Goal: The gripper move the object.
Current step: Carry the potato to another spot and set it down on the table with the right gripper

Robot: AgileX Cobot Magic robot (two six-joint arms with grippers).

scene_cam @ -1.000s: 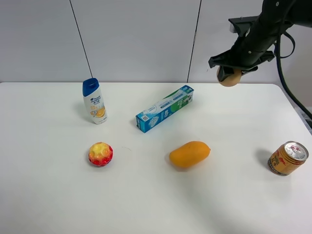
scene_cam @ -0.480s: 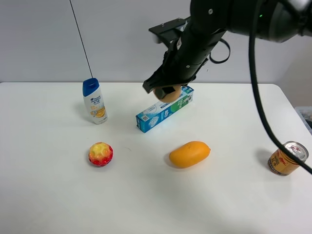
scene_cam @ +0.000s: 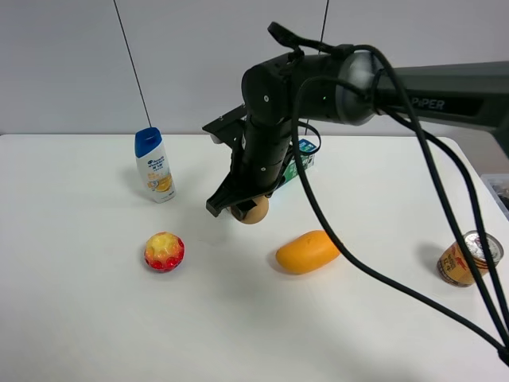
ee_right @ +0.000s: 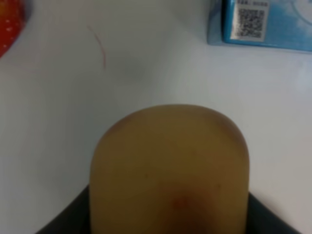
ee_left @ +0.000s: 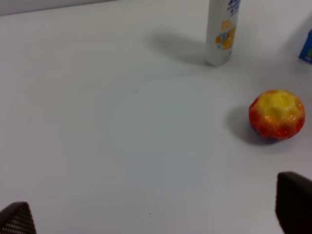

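My right gripper (scene_cam: 245,208) is shut on the small tan-brown fruit (scene_cam: 254,211) and holds it low over the table, between the bumpy ball and the mango, in front of the blue box. In the right wrist view the fruit (ee_right: 170,170) fills the lower middle, with a faint reddish spot, between the dark fingers (ee_right: 66,222). My left gripper (ee_left: 156,214) is open; only its two black fingertips (ee_left: 295,200) show in the left wrist view, above bare table near the ball. The left arm does not show in the exterior high view.
A red-and-yellow bumpy ball (scene_cam: 164,251) lies at left front, also in the left wrist view (ee_left: 277,114). An orange mango (scene_cam: 308,251), a blue box (scene_cam: 296,163) partly behind the arm, a shampoo bottle (scene_cam: 153,165) and a can (scene_cam: 469,258) stand around.
My right arm has swung from the far right back corner leftward and down toward the table, carrying the fruit to a spot in front of the blue box.
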